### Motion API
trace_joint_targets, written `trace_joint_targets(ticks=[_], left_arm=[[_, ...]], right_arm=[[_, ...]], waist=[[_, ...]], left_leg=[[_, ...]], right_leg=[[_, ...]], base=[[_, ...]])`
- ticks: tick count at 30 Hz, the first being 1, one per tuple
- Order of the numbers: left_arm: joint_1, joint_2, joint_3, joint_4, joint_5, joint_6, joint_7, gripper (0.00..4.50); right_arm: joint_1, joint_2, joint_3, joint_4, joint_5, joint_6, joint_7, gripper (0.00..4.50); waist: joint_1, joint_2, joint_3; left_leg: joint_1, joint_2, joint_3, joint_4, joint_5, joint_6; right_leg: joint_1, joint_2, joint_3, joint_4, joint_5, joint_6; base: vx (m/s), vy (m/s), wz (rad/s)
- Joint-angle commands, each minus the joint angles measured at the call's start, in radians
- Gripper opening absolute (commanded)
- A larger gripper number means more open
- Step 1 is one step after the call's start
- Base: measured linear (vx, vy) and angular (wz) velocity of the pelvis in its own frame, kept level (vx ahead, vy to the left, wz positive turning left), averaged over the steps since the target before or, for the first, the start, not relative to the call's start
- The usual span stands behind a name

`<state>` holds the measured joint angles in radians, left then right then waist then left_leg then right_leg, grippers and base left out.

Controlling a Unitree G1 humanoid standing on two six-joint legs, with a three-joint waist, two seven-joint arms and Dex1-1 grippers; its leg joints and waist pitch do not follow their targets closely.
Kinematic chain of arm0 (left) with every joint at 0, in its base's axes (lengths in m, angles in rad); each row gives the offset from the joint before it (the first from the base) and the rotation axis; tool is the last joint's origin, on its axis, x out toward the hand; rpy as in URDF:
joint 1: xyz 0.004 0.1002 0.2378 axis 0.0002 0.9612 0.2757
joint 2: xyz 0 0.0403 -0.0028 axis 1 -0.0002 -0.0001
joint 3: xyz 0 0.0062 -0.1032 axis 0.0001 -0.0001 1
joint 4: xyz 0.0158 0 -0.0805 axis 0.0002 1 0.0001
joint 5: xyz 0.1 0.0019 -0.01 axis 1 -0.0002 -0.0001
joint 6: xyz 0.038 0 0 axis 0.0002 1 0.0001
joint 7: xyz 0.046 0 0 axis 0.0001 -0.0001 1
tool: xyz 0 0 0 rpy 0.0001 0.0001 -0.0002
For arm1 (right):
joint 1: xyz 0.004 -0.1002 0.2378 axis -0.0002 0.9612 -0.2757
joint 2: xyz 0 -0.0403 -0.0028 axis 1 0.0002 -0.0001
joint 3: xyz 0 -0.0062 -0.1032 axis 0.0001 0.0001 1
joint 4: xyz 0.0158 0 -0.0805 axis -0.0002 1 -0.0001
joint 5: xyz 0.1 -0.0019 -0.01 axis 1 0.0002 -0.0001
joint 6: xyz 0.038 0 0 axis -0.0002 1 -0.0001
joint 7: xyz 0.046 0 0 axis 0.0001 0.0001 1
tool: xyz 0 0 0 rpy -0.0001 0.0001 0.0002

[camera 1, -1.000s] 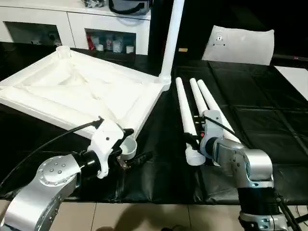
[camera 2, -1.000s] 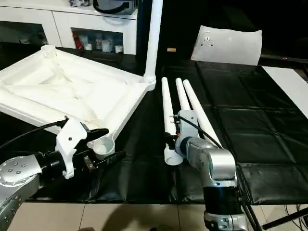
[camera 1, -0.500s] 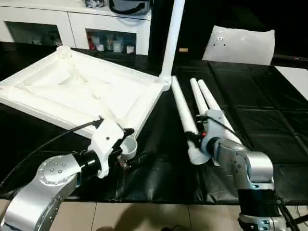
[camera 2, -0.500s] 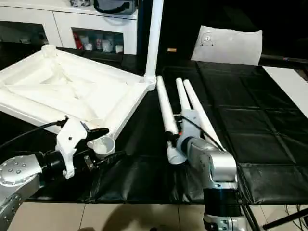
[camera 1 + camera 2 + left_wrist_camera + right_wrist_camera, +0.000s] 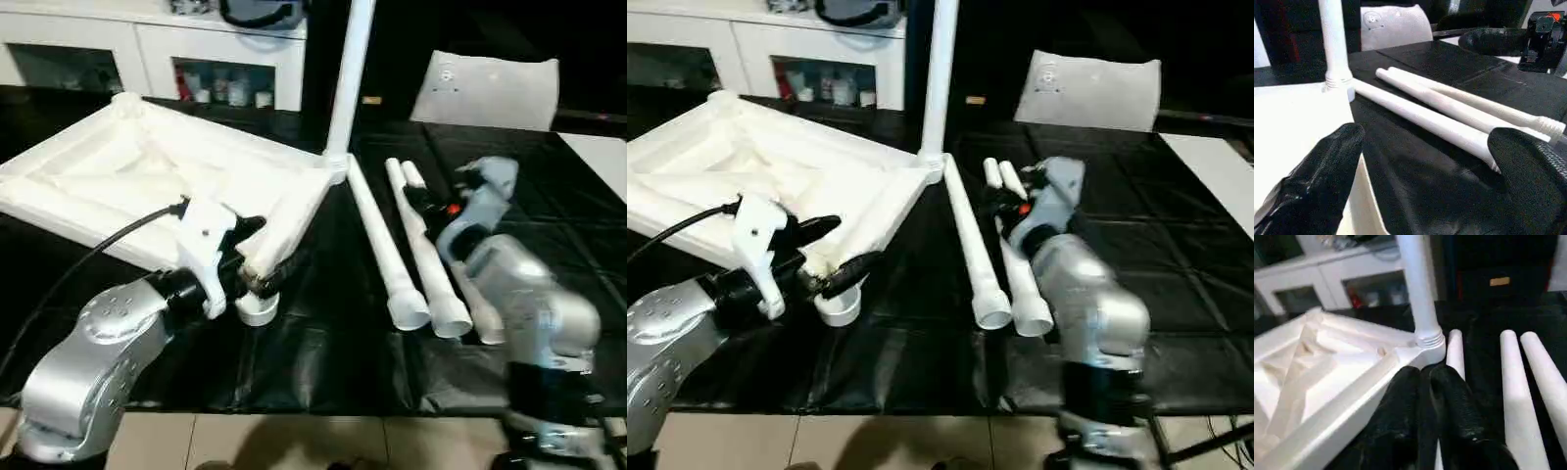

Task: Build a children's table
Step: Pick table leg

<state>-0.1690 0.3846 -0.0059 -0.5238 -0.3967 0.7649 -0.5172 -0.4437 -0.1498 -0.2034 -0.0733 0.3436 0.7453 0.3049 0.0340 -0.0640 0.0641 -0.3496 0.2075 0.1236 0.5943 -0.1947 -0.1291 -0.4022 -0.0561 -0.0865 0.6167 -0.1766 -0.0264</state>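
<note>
Left eye view: white ribbed plastic tabletop [image 5: 147, 181] lies underside-up on the black mat [image 5: 549, 235], one white tapered leg [image 5: 350, 69] already upright in its far corner socket. Left gripper [image 5: 253, 257] hangs wide open around the near corner socket [image 5: 257, 305], holding nothing. Risk: bumping that corner shifts the top and tips the standing leg.

Right eye view: three loose white legs [image 5: 970, 240] lie side by side on the mat, right gripper [image 5: 1004, 201] over their narrow ends. Risk: a nudge rolls them apart.

Left wrist view: fingers [image 5: 1317, 181] spread wide, tabletop edge [image 5: 1298, 122] between them, empty.

Right wrist view: black fingers [image 5: 1449, 396] pressed together, nothing visibly between them, above a loose leg [image 5: 1453, 350] near the seated leg's collar [image 5: 1429, 340]. Closing before straddling the leg means a missed pick.
</note>
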Motion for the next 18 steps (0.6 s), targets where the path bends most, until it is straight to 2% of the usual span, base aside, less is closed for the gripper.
trace_joint_targets(ticks=[1, 2, 3, 4, 5, 6, 7, 8, 9, 11, 13, 14, 15, 16, 17, 18], left_arm=[[-0.013, 0.002, -0.021, 0.001, 0.002, 0.016, -0.001, 4.50], [-0.012, 0.005, -0.027, -0.001, 0.003, 0.018, 0.000, 4.50], [-0.002, 0.017, -0.045, -0.003, 0.016, 0.011, -0.003, 4.50], [-0.002, 0.017, -0.045, -0.003, 0.016, 0.011, -0.003, 4.50], [0.002, 0.020, -0.052, -0.003, 0.022, 0.007, -0.002, 4.50], [0.009, 0.026, -0.065, -0.003, 0.033, 0.000, 0.001, 4.50], [0.011, 0.026, -0.068, -0.004, 0.035, -0.001, 0.003, 4.50], [0.011, 0.026, -0.069, -0.005, 0.038, -0.001, 0.007, 4.50], [0.015, 0.026, -0.070, -0.007, 0.039, -0.002, 0.011, 4.50], [0.020, 0.026, -0.071, -0.009, 0.040, -0.002, 0.012, 4.50], [0.023, 0.028, -0.075, -0.011, 0.041, -0.003, 0.013, 4.50], [0.025, 0.032, -0.081, -0.012, 0.043, -0.004, 0.015, 4.50], [0.026, 0.035, -0.084, -0.012, 0.044, -0.005, 0.016, 4.50], [0.026, 0.036, -0.086, -0.013, 0.044, -0.005, 0.017, 4.50], [0.026, 0.036, -0.087, -0.013, 0.044, -0.005, 0.018, 4.50], [0.024, 0.036, -0.086, -0.013, 0.046, -0.005, 0.019, 4.50]], right_arm=[[-0.016, -0.025, 0.029, 0.016, -0.033, 0.046, -0.007, 0.42], [-0.016, -0.033, 0.040, 0.025, -0.041, 0.054, -0.011, 0.42], [-0.008, -0.061, 0.095, 0.029, -0.066, 0.064, 0.011, 0.68], [-0.008, -0.061, 0.095, 0.029, -0.066, 0.064, 0.011, 0.68], [-0.006, -0.068, 0.112, 0.033, -0.079, 0.067, 0.009, 0.76], [-0.004, -0.080, 0.143, 0.042, -0.100, 0.074, 0.003, 0.76], [-0.005, -0.073, 0.138, 0.041, -0.090, 0.091, -0.003, 0.82], [-0.008, -0.065, 0.135, 0.038, -0.087, 0.096, -0.013, 1.10], [-0.012, -0.071, 0.157, 0.033, -0.106, 0.120, -0.033, 1.10], [-0.014, -0.061, 0.166, 0.027, -0.105, 0.118, -0.038, 1.18], [-0.021, -0.044, 0.167, 0.030, -0.123, 0.118, -0.071, 1.52], [-0.026, -0.046, 0.191, 0.036, -0.150, 0.112, -0.086, 1.52], [-0.028, -0.047, 0.211, 0.041, -0.169, 0.102, -0.093, 1.63], [-0.032, -0.056, 0.240, 0.045, -0.205, 0.113, -0.115, 1.63], [-0.033, -0.061, 0.252, 0.046, -0.218, 0.119, -0.122, 1.69], [-0.035, -0.059, 0.256, 0.054, -0.215, 0.131, -0.120, 1.84]], waist=[[0.002, 0.015, -0.064], [0.001, 0.015, -0.063], [0.002, 0.011, -0.063], [0.003, 0.012, -0.062], [0.001, 0.003, -0.062], [0.003, 0.004, -0.061], [0.000, 0.003, -0.060], [0.001, 0.005, -0.061], [0.001, 0.003, -0.060], [0.001, 0.004, -0.059], [0.000, 0.001, -0.061], [-0.001, -0.002, -0.060], [0.000, 0.000, -0.061], [-0.001, -0.005, -0.061], [0.000, -0.002, -0.061], [-0.001, -0.006, -0.061]], left_leg=[[-0.009, 0.003, 0.024, -0.064, -0.119, -0.003], [-0.009, 0.003, 0.025, -0.064, -0.127, -0.005], [-0.010, 0.001, 0.026, -0.063, -0.135, -0.004], [-0.010, 0.001, 0.025, -0.063, -0.139, -0.004], [-0.010, 0.001, 0.027, -0.063, -0.147, 0.000], [-0.010, 0.002, 0.025, -0.064, -0.148, -0.001], [-0.011, 0.002, 0.026, -0.064, -0.151, -0.001], [-0.009, 0.003, 0.025, -0.063, -0.154, -0.002], [-0.009, 0.003, 0.025, -0.063, -0.153, -0.003], [-0.009, 0.003, 0.025, -0.064, -0.153, -0.006], [-0.010, 0.004, 0.024, -0.063, -0.154, -0.008], [-0.011, 0.004, 0.024, -0.064, -0.150, -0.011], [-0.011, 0.003, 0.024, -0.064, -0.146, -0.012], [-0.011, 0.004, 0.025, -0.064, -0.145, -0.013], [-0.010, 0.004, 0.023, -0.064, -0.142, -0.016], [-0.011, 0.003, 0.026, -0.063, -0.140, -0.018]], right_leg=[[0.063, -0.052, 0.052, -0.070, -0.223, -0.096], [0.061, -0.052, 0.052, -0.073, -0.243, -0.094], [0.062, -0.052, 0.051, -0.077, -0.270, -0.087], [0.061, -0.053, 0.051, -0.077, -0.281, -0.083], [0.059, -0.053, 0.052, -0.081, -0.308, -0.073], [0.059, -0.054, 0.050, -0.081, -0.323, -0.069], [0.057, -0.055, 0.051, -0.084, -0.343, -0.058], [0.055, -0.055, 0.050, -0.083, -0.350, -0.053], [0.054, -0.054, 0.050, -0.084, -0.349, -0.050], [0.054, -0.053, 0.050, -0.084, -0.352, -0.048], [0.053, -0.055, 0.050, -0.083, -0.345, -0.046], [0.052, -0.054, 0.049, -0.082, -0.344, -0.047], [0.053, -0.054, 0.050, -0.081, -0.343, -0.045], [0.053, -0.054, 0.050, -0.080, -0.340, -0.043], [0.053, -0.055, 0.050, -0.078, -0.338, -0.044], [0.052, -0.054, 0.051, -0.080, -0.332, -0.040]], base=[[0.000, 0.000, 0.00], [0.000, 0.000, 0.00], [0.000, 0.000, 0.00], [0.000, 0.000, 0.00], [0.000, 0.000, 0.00], [0.000, 0.000, 0.00], [0.000, 0.000, 0.00], [0.000, 0.000, 0.00], [0.000, 0.000, 0.00], [0.000, 0.000, 0.00], [0.000, 0.000, 0.00], [0.000, 0.000, 0.00], [0.000, 0.000, 0.00], [0.000, 0.000, 0.00], [0.000, 0.000, 0.00], [0.000, 0.000, 0.00]])
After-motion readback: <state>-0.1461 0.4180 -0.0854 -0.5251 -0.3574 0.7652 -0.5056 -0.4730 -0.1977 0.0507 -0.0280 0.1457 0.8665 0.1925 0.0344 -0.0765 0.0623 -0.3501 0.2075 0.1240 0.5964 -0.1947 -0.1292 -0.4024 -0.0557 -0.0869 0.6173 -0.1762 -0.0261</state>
